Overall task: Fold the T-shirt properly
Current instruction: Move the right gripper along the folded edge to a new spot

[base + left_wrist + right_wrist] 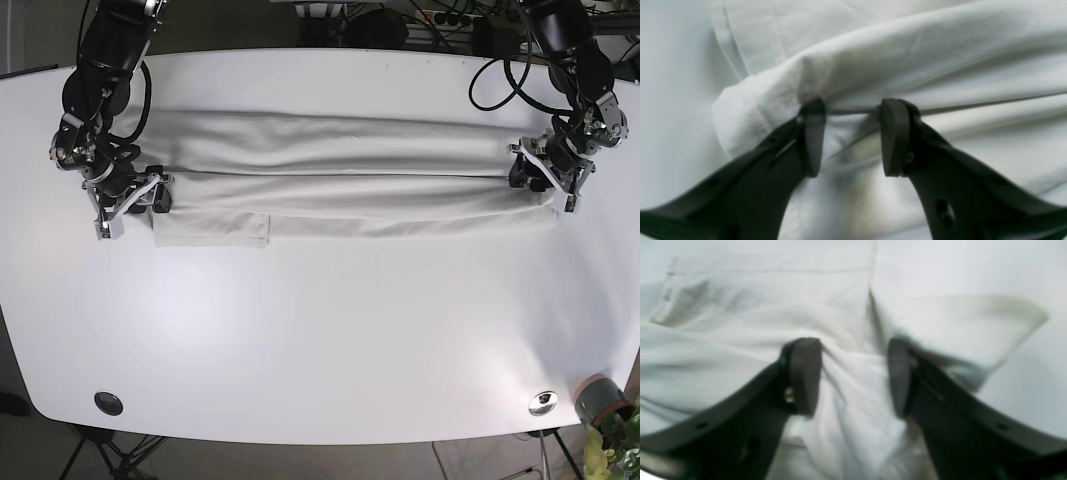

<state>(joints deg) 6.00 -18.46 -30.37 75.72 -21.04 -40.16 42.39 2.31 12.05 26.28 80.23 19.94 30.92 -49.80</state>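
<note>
The white T-shirt point(340, 170) lies stretched in a long band across the far half of the white table point(320, 340), with lengthwise folds. A flat flap of it point(210, 228) sticks out toward the front near its left end. My left gripper point(537, 180) is at the band's right end. Up close, the left gripper point(851, 106) is open, its fingertips on top of the T-shirt point(907, 50), at a crease. My right gripper point(150, 198) is at the band's left end. In the right wrist view the right gripper point(855, 343) is open, with the T-shirt point(756, 306) bunched between its fingers.
Two round metal fittings point(108, 403) point(543, 402) sit near the table's front corners. A plant pot point(600, 400) stands just off the front right corner. Cables point(500, 80) hang behind the far edge.
</note>
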